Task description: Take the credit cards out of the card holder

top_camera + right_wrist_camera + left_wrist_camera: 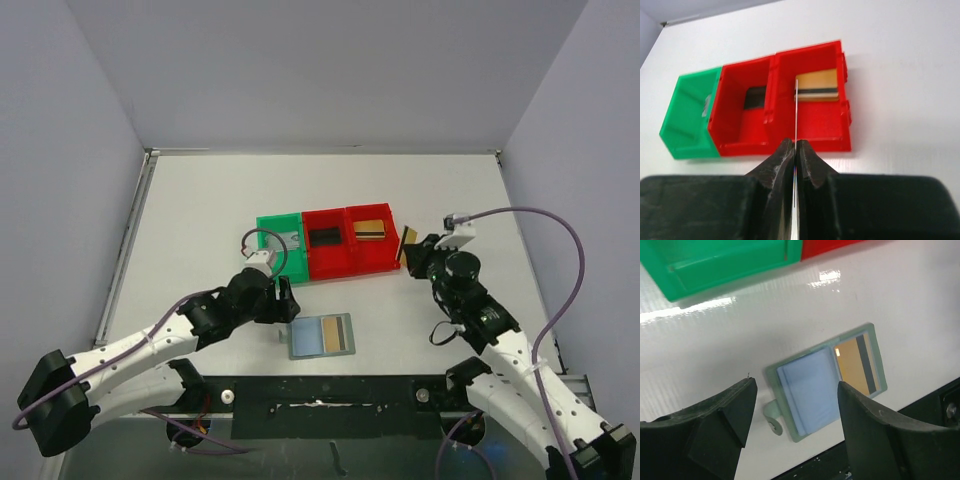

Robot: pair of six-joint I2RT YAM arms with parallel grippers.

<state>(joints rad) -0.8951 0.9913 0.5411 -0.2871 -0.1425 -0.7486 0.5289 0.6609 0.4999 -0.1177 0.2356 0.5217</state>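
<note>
**On the bench beside the left arm: holder with a card yet to come out**

From above, shows the card holder (322, 336) flat on the bench (200, 210), close to the arm bases. Lies just right of and nearer than the left fingers (284, 299), not touching them. Runs left to right along its long axis, with a striped card (338, 335) at its right end. Shows the left fingers spread, gripping nothing. Places the right fingers (414, 256) closed at the far right, pinching a held card (409, 238) beside the right red bin (372, 265). Makes the left arm the nearer to the holder. Suggests, as a judgement, a drop into the bins first for the right.

From the left wrist, frames the card holder (807, 392) beyond the wide-apart left fingers (722, 425), tilted across the view. Adds what the top view barely shows: a small tab (772, 412) midway along one short end. Shows the striped card (854, 365) gold with a dark band, seated at the end away from that tab.

From the right wrist, shows the right fingers (782, 162) pressed together on the held card (796, 107), edge-on as a thin line over the right red bin (837, 145). Reveals a binned gold card (817, 85) inside, a black card (756, 97) in the middle red bin (740, 145), and the green bin (687, 145) leftmost. Shows no holder.
</note>
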